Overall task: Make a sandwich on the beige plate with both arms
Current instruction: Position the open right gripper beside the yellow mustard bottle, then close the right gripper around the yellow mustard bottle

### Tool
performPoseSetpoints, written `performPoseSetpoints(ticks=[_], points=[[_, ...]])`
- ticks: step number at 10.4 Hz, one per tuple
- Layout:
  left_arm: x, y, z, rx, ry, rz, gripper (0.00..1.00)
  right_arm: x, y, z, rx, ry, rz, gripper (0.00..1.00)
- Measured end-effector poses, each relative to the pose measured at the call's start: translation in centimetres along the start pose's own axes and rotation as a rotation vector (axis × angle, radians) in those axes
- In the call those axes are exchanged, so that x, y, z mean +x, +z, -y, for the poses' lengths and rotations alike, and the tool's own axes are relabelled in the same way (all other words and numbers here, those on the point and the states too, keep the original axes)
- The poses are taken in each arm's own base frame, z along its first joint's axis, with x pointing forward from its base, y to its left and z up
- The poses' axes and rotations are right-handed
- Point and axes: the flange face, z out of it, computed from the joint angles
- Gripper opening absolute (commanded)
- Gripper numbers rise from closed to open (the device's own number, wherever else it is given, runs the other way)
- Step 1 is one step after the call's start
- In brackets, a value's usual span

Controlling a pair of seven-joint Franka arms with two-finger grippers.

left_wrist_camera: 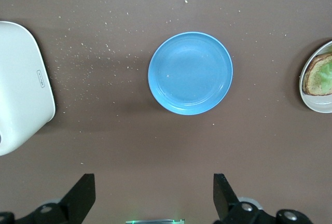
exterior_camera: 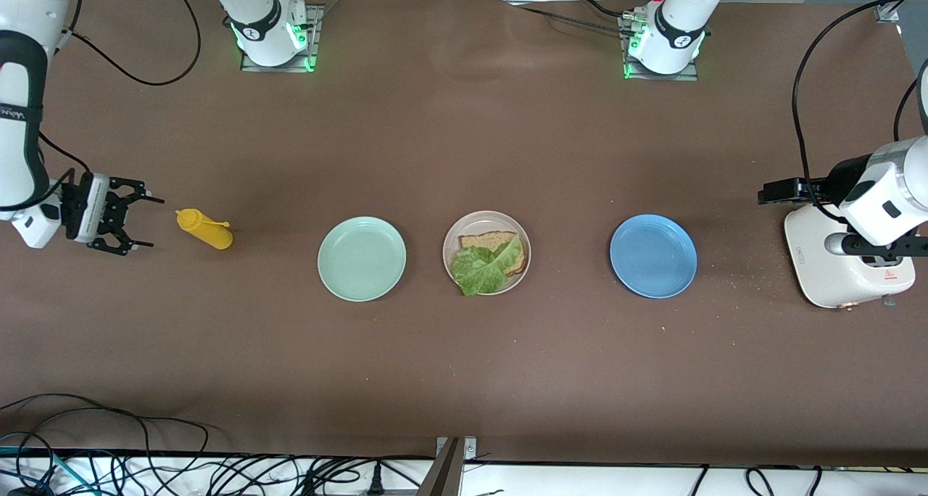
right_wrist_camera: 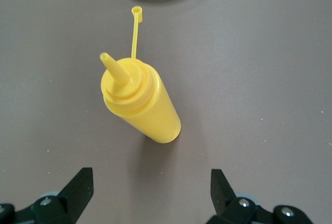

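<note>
Bread and lettuce (exterior_camera: pixel 487 266) on the beige plate (exterior_camera: pixel 452 239), mid-surface.
Your left end effector (left_wrist_camera: pixel 154 195) and right end effector (exterior_camera: pixel 136 216) hang spread, empty, over opposite surface ends.

The table (exterior_camera: pixel 464 141) was brown, speckled with pale crumbs. Three plates: mint-green (exterior_camera: pixel 362 258), beige (exterior_camera: pixel 452 244) and blue (exterior_camera: pixel 653 256). Brown bread (exterior_camera: pixel 490 240) lay under green lettuce (exterior_camera: pixel 484 270). The bottle (exterior_camera: pixel 206 229) was yellow, the appliance (exterior_camera: pixel 834 267) white.
</note>
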Motion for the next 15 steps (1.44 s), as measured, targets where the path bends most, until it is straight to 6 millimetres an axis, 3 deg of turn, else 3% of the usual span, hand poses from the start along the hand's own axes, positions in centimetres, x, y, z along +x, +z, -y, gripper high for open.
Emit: performPoseSetpoints(ticks=[3,6,10,11,13,14,15], points=[[0.0,0.0,0.0,0.0,0.0,0.001,1.0,-0.8,2.4,-0.4,-0.033,-0.053,-0.073,1.0],[0.0,0.1,0.0,0.0,-0.001,0.002,1.0,-1.8,7.2,-0.8,-0.04,-0.088,-0.15,1.0],[0.0,0.1,0.0,0.0,-0.002,0.004,1.0,-1.7,8.4,-0.6,-0.021,-0.087,-0.201,0.98],[0.0,0.1,0.0,0.0,-0.002,0.006,1.0,-1.5,8.8,-0.4,-0.019,-0.081,-0.228,0.92],[0.0,0.1,0.0,0.0,-0.002,0.007,1.0,-1.4,9.7,-0.2,-0.008,-0.072,-0.255,0.16],[0.0,0.1,0.0,0.0,-0.002,0.007,1.0,-1.3,10.1,-0.2,-0.007,-0.07,-0.26,0.0],[0.0,0.1,0.0,0.0,-0.002,0.007,1.0,-1.2,10.2,-0.3,-0.008,-0.07,-0.266,0.0]])
